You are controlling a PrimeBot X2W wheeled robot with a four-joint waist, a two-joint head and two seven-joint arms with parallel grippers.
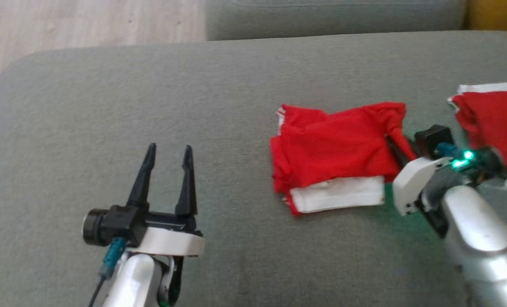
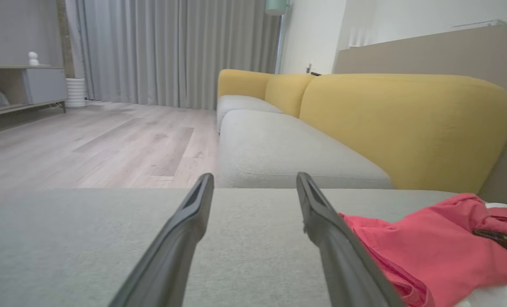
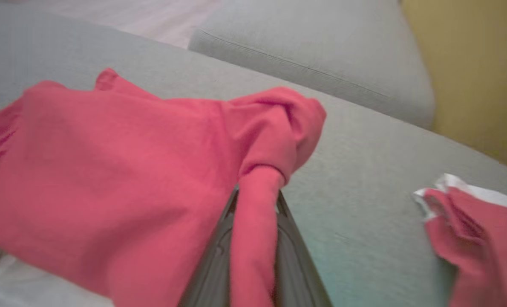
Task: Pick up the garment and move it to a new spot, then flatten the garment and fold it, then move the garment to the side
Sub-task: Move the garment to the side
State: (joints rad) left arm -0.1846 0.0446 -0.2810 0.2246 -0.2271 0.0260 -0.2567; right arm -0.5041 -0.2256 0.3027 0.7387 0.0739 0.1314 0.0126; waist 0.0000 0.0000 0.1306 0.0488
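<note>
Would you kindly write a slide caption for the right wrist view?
Right claw pinching a fold of the red garment on the grey sofa cushion, another red cloth alongside.

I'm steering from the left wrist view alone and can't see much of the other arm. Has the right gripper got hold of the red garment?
Observer: Yes, the right gripper is shut on a bunched strip at the right edge of the red garment.
Operator: Is it folded?
Observer: Yes, a folded stack with a white band along its near edge.
Operator: Anything beside it?
Observer: A second red garment lies apart, further right on the cushion.
</note>
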